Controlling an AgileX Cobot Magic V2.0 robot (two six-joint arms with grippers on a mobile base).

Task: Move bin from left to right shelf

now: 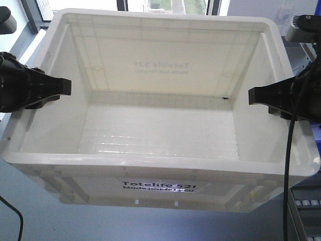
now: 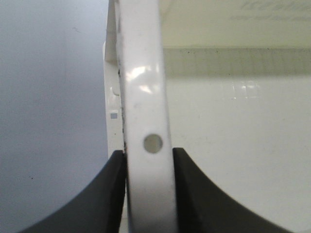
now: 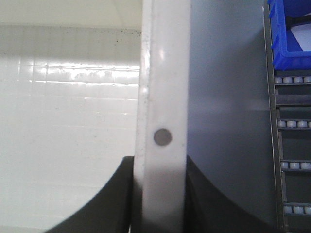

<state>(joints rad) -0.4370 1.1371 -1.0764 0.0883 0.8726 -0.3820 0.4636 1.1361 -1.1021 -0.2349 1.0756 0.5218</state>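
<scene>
The bin [image 1: 160, 173], a large white tote with black "Totelife 521" print on its near side, fills the front view and is empty inside. My left gripper [image 1: 64, 87] is shut on its left rim, and my right gripper [image 1: 255, 95] is shut on its right rim. In the left wrist view the bin rim [image 2: 146, 97] runs upward between both black fingers [image 2: 109, 194] of the left gripper [image 2: 148, 155], which press on it. In the right wrist view the bin rim [image 3: 163, 87] is pinched the same way by the right gripper [image 3: 159, 162].
A shelf with roller rails [image 3: 294, 145] stands at the right, with a blue bin [image 3: 289, 34] on it. Roller rails [image 1: 306, 211] also show at the lower right of the front view. Windows [image 1: 165, 5] lie behind the tote. A grey floor [image 2: 48, 97] lies below.
</scene>
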